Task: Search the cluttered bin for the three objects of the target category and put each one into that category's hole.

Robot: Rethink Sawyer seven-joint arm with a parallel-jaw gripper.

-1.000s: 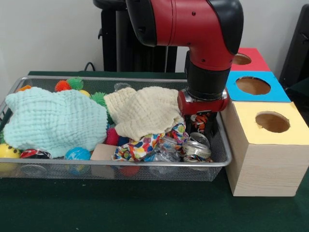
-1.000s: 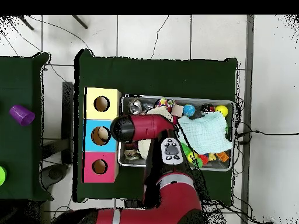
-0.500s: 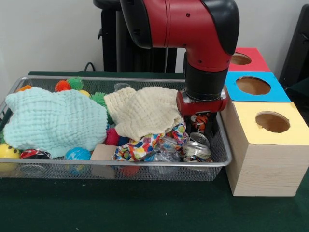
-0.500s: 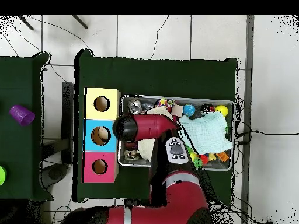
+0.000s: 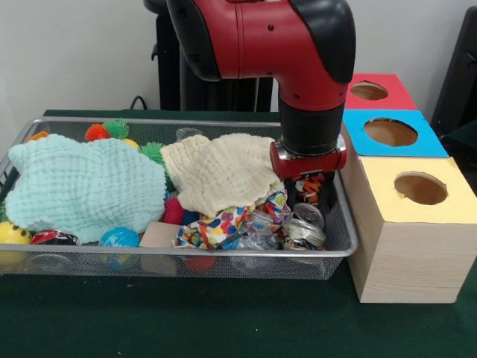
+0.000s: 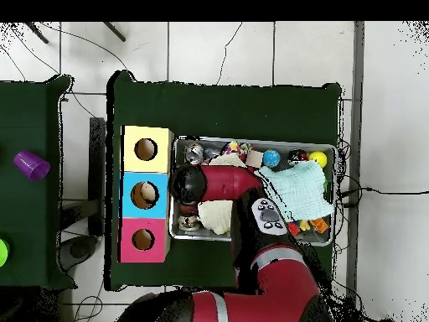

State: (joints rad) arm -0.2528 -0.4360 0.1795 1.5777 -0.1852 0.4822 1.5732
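The wire mesh bin (image 5: 179, 253) lies on the green table, full of clutter. My gripper (image 5: 309, 192) is down inside its right end, beside the yellow box, just over crushed cans (image 5: 302, 230). A small orange, white and black patch (image 5: 312, 182) shows under the red wrist; I cannot tell what it is. No plush animal toy shows clearly. A mint cloth (image 5: 82, 186) and a cream cloth (image 5: 220, 171) cover much of the bin. In the overhead view the arm's wrist (image 6: 186, 183) hides the gripper at the bin's (image 6: 251, 140) left end.
Three boxes with round holes stand beside the bin: yellow (image 5: 417, 186), blue (image 5: 391, 133), red (image 5: 373, 91). Spiky balls (image 5: 104, 130), a yellow ball (image 5: 11, 233), a blue ball (image 5: 119, 237), a wood block (image 5: 158, 235) and a patterned cloth (image 5: 216, 227) lie in the bin.
The wrist has shifted slightly left in the front view, staying low in the bin's right end. In the overhead view the elbow has swung right, uncovering more of the cream cloth.
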